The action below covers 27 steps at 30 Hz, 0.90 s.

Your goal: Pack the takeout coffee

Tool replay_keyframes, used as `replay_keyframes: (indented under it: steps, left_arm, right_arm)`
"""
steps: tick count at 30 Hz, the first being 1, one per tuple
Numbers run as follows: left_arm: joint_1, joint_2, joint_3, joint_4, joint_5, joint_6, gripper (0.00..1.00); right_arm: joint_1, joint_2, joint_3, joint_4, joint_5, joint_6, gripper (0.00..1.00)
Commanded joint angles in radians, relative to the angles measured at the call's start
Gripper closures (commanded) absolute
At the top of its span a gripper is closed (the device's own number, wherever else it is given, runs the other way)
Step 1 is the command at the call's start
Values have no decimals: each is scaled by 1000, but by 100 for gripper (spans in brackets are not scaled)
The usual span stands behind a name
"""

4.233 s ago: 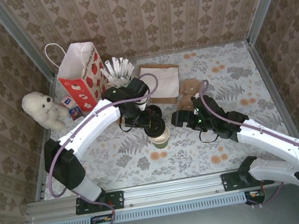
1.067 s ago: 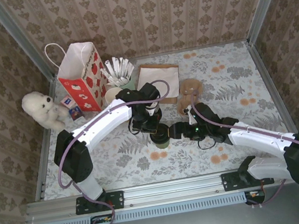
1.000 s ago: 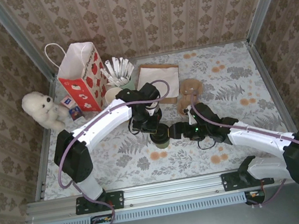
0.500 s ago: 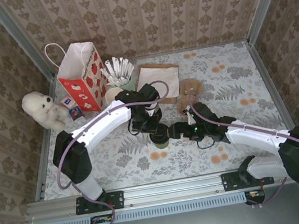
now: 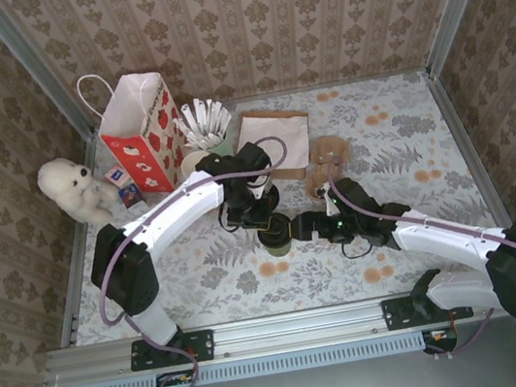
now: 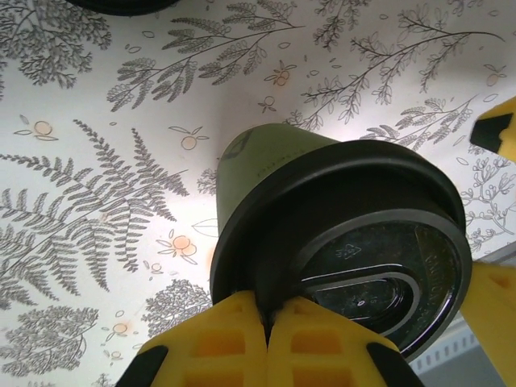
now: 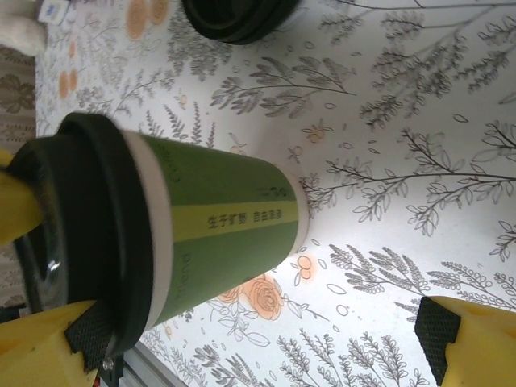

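Note:
The takeout coffee (image 5: 276, 240), a dark green cup (image 7: 226, 234) with a black lid (image 6: 379, 242), stands upright on the floral table between the two arms. My left gripper (image 6: 267, 318) is directly above it, shut, with its yellow fingertips (image 6: 234, 322) pressed together against the near rim of the lid; from above, the left gripper (image 5: 266, 220) covers only the back-left edge of the lid. My right gripper (image 7: 260, 326) is open wide just right of the cup, level with its side, touching nothing. In the overhead view the right gripper (image 5: 307, 228) sits close beside the cup.
A red-and-white paper bag (image 5: 141, 133) stands at the back left, with a white plush bear (image 5: 71, 189) beside it. A pot of white sticks (image 5: 206, 123), lidless cups (image 5: 196, 162), a brown paper sheet (image 5: 274, 137) and a brown item (image 5: 326, 158) lie behind. A black round object (image 7: 234, 20) lies near the cup.
About four seconds ago the cup stood lidless with the lid in my left gripper; now the lid sits on it. My right gripper has moved left up to the cup. Little movement over the last second.

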Motion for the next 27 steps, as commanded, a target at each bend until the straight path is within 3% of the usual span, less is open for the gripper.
replay_keyframes:
  steps: [1, 7, 11, 19, 27]
  left_arm:
    - [9, 73, 31, -64, -41, 21, 100]
    - [3, 87, 70, -67, -3, 14, 100]
    - [-9, 89, 76, -72, -15, 11, 100]
    - [-43, 104, 111, -102, -59, 23, 100]
    - [-46, 108, 99, -102, -64, 26, 100]
  right_arm:
    - [13, -58, -19, 86, -21, -104, 0]
    - [35, -61, 10, 54, -56, -330, 0]
    - [59, -37, 45, -21, -2, -434, 0]
    - [100, 38, 29, 155, 58, -436, 0]
    - [134, 57, -4, 276, 195, -445, 0]
